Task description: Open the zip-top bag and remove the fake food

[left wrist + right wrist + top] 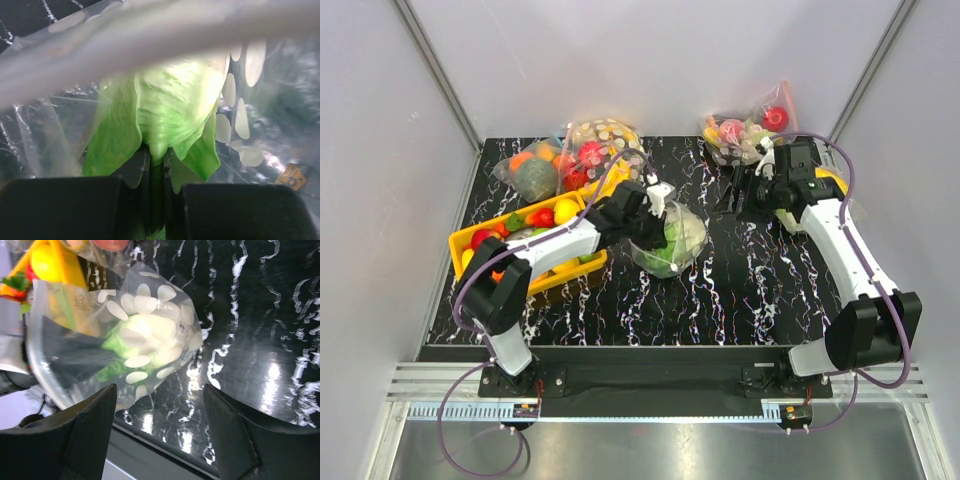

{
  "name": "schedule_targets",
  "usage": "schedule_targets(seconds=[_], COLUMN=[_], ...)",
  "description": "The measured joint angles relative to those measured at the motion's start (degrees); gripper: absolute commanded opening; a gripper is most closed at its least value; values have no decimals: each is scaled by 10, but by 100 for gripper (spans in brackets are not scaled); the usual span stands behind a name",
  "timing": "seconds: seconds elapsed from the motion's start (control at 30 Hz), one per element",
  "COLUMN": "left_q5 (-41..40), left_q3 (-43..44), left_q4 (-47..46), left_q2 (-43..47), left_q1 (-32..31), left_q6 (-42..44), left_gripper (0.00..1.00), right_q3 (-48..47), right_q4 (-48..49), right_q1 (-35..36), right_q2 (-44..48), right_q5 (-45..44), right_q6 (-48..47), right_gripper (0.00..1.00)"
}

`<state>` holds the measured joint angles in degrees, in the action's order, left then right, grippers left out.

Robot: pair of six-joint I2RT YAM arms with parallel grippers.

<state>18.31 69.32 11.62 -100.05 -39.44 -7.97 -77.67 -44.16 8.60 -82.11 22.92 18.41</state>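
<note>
The zip-top bag (688, 252), clear with white dots, lies mid-table with its mouth facing left. My left gripper (657, 222) reaches inside it. In the left wrist view the left gripper (157, 151) is shut on a leaf of the green lettuce (170, 100), the fake food, with the dotted bag wall (242, 120) around it. My right gripper (738, 196) stands open to the right of the bag, apart from it. The right wrist view shows the right gripper (160, 402) with nothing between its wide-spread fingers, the bag (150, 305) and the lettuce (116, 344) beyond them.
A yellow tray (468, 240) with several fake foods sits at the left, partly under my left arm. Filled bags lie along the back: one with a dark green fruit (533, 175), a dotted one (602, 148), and others at the back right (745, 130).
</note>
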Motion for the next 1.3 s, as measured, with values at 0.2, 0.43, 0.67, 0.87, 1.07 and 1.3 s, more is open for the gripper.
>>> schedule_targets(seconds=[0.2,0.43,0.67,0.87,1.07,1.3], left_q5=[78,147,183,194,197,197], left_q3=[-1,-16,-33,-46,-51,-59], left_q4=[-21,-92,-143,-179,-196,-200], left_q2=[34,49,62,78,78,85], left_q1=[29,61,60,60,60,64], left_q6=[-70,-170,-248,-293,-315,-320], left_gripper=[0,0,0,0,0,0], right_q3=[99,170,213,230,237,243], right_q4=[94,184,265,302,330,343], right_q1=[-49,-78,-78,-78,-78,-78], right_q2=[5,28,40,40,40,43], right_q5=[104,203,264,293,314,321], right_q6=[25,52,80,93,104,113], right_gripper=[77,77,77,71,32,0])
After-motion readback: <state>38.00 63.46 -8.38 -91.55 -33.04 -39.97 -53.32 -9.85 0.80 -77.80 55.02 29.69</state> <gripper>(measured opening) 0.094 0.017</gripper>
